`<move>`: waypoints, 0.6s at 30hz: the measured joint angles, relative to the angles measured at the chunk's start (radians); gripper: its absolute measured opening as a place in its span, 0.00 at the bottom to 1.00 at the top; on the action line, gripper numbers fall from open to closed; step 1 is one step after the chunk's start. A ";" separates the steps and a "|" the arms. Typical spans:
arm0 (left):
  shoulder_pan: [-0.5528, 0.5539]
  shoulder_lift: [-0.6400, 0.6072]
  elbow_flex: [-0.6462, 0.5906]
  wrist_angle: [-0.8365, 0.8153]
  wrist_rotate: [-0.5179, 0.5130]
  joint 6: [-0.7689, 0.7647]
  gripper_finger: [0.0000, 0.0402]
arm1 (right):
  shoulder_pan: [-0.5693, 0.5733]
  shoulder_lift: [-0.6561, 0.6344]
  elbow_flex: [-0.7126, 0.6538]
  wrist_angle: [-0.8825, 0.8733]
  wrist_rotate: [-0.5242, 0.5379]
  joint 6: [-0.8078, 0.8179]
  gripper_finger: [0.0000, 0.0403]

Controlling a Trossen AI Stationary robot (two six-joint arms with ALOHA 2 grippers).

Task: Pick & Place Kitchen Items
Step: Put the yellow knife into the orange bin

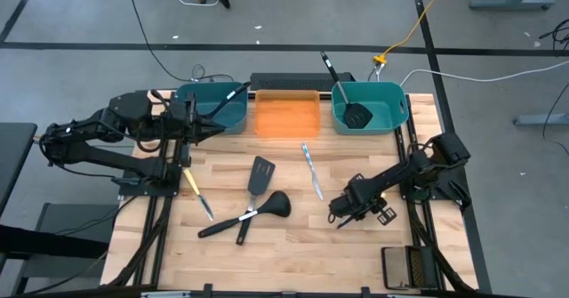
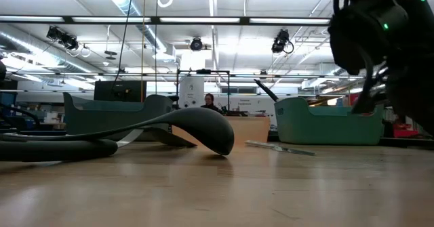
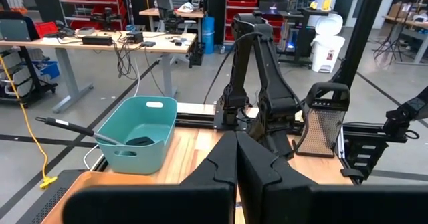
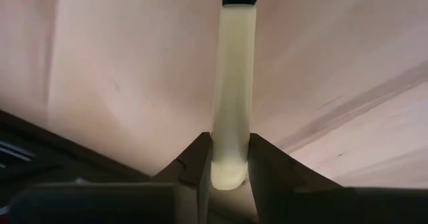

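Grip is the fact that matters here: the right gripper (image 4: pixel 231 144), low over the wooden table (image 1: pixel 267 249) near its front right, pinches the butt end of a yellow-handled knife (image 4: pixel 234 70) between its 2 dark fingers (image 4: pixel 197 158). The pale handle runs straight forward out of the jaws, so the knife's long axis lies in line with the gripper's own reach and ends in a dark collar (the blade past it is out of sight). Whether the knife rests on the wood or hangs just clear of it cannot be told. Seen from above, the right gripper (image 1: pixel 342 213) points toward the table's front left. By that reading the knife points away from the bins, and the right teal bin (image 1: pixel 402 111) lies behind the wrist at the far edge. Any drop there would need a lift and a swing back, with the long handle kept from levering out of so short a hold. The left gripper (image 1: pixel 212 129) waits by the left teal bin (image 1: pixel 238 118), fingers pressed together and holding nothing — well apart from the knife.
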 joint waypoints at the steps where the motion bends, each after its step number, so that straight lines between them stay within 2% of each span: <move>1: 0.000 0.000 0.000 -0.001 0.000 0.000 0.00 | 0.000 -0.003 0.012 0.000 0.000 0.000 0.21; 18: 0.000 0.000 0.000 -0.003 0.000 0.000 0.00 | -0.001 -0.004 0.158 0.011 0.000 0.038 0.21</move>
